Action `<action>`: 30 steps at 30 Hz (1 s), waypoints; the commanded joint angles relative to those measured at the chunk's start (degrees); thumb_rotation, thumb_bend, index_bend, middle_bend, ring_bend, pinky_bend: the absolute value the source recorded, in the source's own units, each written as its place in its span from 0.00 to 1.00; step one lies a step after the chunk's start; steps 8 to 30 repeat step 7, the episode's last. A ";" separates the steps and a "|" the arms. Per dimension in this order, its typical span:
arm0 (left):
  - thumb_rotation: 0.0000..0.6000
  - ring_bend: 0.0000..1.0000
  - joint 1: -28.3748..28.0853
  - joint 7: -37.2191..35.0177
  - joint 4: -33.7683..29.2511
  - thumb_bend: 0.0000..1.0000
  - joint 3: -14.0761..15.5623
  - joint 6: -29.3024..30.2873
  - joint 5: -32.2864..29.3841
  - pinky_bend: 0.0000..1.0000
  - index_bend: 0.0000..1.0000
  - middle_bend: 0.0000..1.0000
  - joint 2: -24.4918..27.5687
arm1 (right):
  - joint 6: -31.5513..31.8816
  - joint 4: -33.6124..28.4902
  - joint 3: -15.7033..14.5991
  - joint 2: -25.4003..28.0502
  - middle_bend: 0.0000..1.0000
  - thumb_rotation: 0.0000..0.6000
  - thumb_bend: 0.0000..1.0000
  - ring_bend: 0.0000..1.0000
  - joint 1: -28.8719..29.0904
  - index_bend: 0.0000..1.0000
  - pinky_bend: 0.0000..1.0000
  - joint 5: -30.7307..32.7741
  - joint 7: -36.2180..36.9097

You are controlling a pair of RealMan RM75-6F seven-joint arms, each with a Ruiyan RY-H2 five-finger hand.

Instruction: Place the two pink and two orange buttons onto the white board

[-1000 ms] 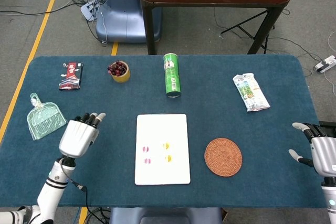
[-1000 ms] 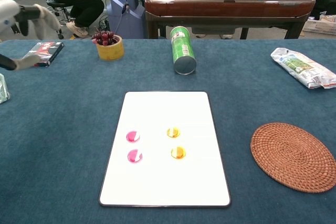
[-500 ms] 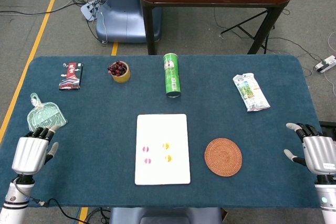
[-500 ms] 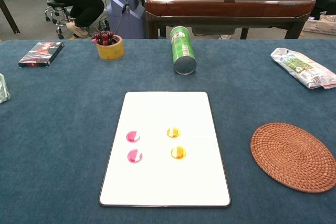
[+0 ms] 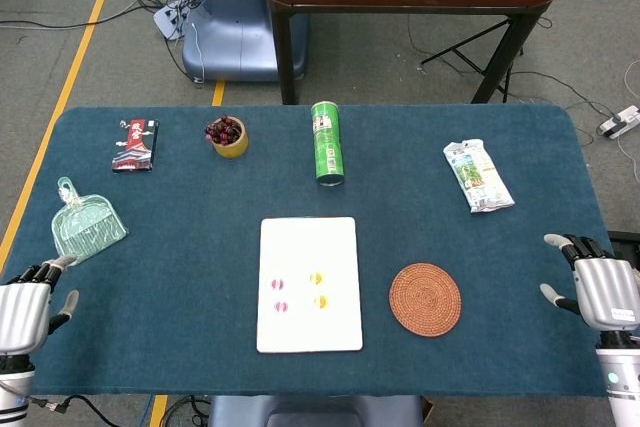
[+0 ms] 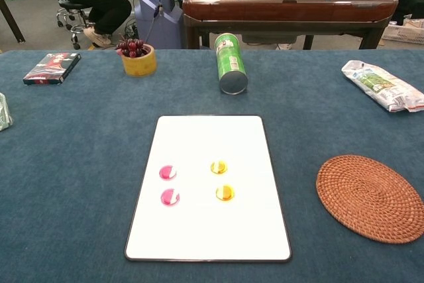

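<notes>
The white board [image 5: 309, 247] [image 6: 209, 137] lies flat at the middle of the blue table. On it rest two pink buttons [image 5: 279, 284] [image 5: 281, 307] [image 6: 167, 172] [image 6: 170, 197] to the left and two orange buttons [image 5: 316, 277] [image 5: 321, 301] [image 6: 218, 167] [image 6: 224, 193] to the right. My left hand [image 5: 25, 312] hangs at the table's front left corner, far from the board, holding nothing with its fingers apart. My right hand [image 5: 600, 287] stays at the right edge, also empty with fingers spread. Neither hand shows in the chest view.
A green can [image 5: 327, 142] lies behind the board. A cup of grapes [image 5: 227, 135], a black packet [image 5: 135, 143] and a clear dustpan [image 5: 87, 223] sit to the left. A woven coaster [image 5: 425, 298] and a snack bag [image 5: 478, 176] sit to the right.
My left hand has pulled back from beside the board to the front left corner of the table. The right hand has barely shifted. The buttons have not moved.
</notes>
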 commanded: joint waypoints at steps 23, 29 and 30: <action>1.00 0.44 0.64 1.19 1.72 0.34 -1.56 -3.44 1.83 0.63 0.37 0.42 -1.44 | -1.07 0.41 0.31 0.14 0.33 1.00 0.06 0.29 0.45 0.28 0.54 1.08 0.82; 1.00 0.44 0.64 1.19 1.72 0.34 -1.56 -3.44 1.83 0.63 0.37 0.42 -1.44 | -1.07 0.41 0.31 0.14 0.33 1.00 0.06 0.29 0.45 0.28 0.54 1.08 0.82; 1.00 0.44 0.64 1.19 1.72 0.34 -1.56 -3.44 1.83 0.63 0.37 0.42 -1.44 | -1.07 0.41 0.31 0.14 0.33 1.00 0.06 0.29 0.45 0.28 0.54 1.08 0.82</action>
